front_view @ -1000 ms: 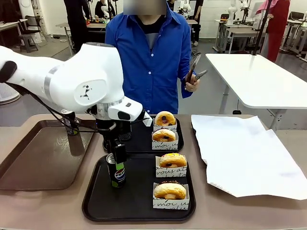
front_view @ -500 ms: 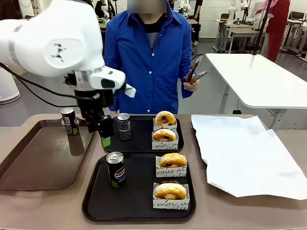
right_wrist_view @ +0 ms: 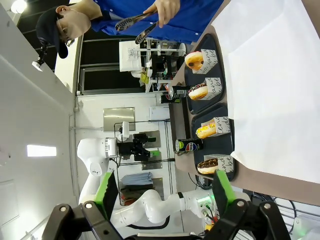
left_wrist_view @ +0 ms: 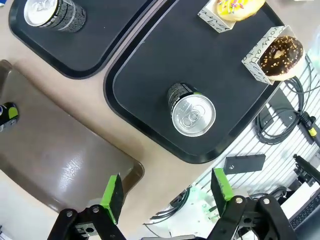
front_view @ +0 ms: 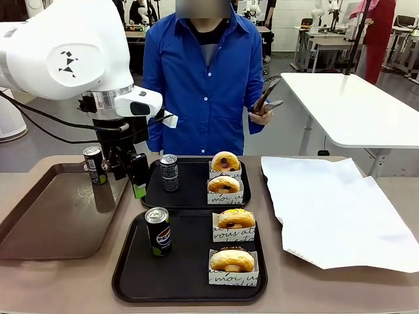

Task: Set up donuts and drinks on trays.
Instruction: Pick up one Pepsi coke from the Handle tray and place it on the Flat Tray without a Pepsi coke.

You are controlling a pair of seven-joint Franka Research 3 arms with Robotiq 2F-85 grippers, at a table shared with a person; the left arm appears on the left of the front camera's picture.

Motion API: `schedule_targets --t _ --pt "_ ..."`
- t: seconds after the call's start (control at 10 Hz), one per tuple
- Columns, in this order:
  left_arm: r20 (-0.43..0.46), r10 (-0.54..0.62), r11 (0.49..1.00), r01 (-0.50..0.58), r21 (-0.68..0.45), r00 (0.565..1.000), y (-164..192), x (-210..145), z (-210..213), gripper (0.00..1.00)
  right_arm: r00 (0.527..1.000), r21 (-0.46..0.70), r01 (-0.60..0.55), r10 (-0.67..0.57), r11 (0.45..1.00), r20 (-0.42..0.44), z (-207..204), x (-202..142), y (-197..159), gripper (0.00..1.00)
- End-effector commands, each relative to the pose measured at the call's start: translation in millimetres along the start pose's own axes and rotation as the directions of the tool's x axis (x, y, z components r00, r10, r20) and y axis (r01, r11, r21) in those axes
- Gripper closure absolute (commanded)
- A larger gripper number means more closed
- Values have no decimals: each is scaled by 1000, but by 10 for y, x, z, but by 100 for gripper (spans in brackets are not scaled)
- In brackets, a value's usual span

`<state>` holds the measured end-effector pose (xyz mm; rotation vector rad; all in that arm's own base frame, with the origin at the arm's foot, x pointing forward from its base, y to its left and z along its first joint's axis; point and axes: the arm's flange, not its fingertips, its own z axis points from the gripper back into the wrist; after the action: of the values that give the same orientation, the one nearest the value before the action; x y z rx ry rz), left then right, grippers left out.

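Note:
Two black trays lie mid-table. The near tray (front_view: pixel 131 275) holds a Pepsi can (front_view: pixel 158 231) (left_wrist_view: pixel 190 112) and two sleeved donuts (front_view: pixel 236 219) (front_view: pixel 231 260). On the far tray (front_view: pixel 193 196) stand another can (front_view: pixel 169 172) (left_wrist_view: pixel 52 12) and two more donuts (front_view: pixel 225 161) (front_view: pixel 223 185). My left gripper (front_view: pixel 133 178) (left_wrist_view: pixel 167 189) hangs open and empty above the gap between the brown tray and the black trays, up and left of the Pepsi can. My right gripper (right_wrist_view: pixel 165 187) is open, far from the table, holding nothing.
A long brown tray (front_view: pixel 46 222) at the left carries a third can (front_view: pixel 95 165). A large white paper sheet (front_view: pixel 334 209) covers the table's right side. The person in a blue shirt stands at the far edge holding tongs (front_view: pixel 265 95).
My left gripper has let go of the Pepsi can on the near tray, risen and drawn back to the left. The can stays upright where it was set.

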<state>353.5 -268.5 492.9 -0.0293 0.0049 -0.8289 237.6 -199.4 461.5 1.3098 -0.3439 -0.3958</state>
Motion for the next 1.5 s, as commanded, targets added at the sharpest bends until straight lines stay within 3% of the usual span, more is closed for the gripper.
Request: schedule_targets --t 0.0,0.1,0.2,0.3,0.4,0.6,0.7,0.8,1.1,1.3,1.4 --pt "8 -9 1000 9 11 1000 9 37 13 0 1000 17 -5 6 1000 -3 2 2 -3 0" --pt "8 -9 1000 9 11 1000 9 37 13 0 1000 17 -5 6 1000 -3 2 2 -3 0" --pt "-2 -2 1000 2 0 1000 -6 6 -9 9 1000 17 -5 6 1000 -3 2 2 -3 0" --pt "160 108 952 -56 -300 981 452 -128 216 9 1000 17 -5 6 1000 -3 2 2 -3 0" --pt "327 275 806 -31 -591 904 887 -556 383 9 1000 17 -5 6 1000 -3 2 2 -3 0" --pt "465 496 613 84 -786 733 1450 -1332 387 9 1000 17 -5 6 1000 -3 2 2 -3 0" --pt "492 580 531 156 -833 650 1548 -1753 352 9 1000 17 -5 6 1000 -3 2 2 -3 0" --pt "466 664 450 185 -873 584 1684 -2117 246 9 1000 17 -5 6 1000 -3 2 2 -3 0" --pt "354 822 307 177 -935 445 1717 -2833 -68 9 1000 17 -5 6 1000 -3 2 2 -3 0" --pt "292 880 281 85 -956 375 1708 -3208 -150 9 1000 17 -5 6 1000 -3 2 2 -3 0" --pt "270 889 287 9 -958 370 1744 -3301 -125 9 1000 17 -5 6 1000 -3 2 2 -3 0"
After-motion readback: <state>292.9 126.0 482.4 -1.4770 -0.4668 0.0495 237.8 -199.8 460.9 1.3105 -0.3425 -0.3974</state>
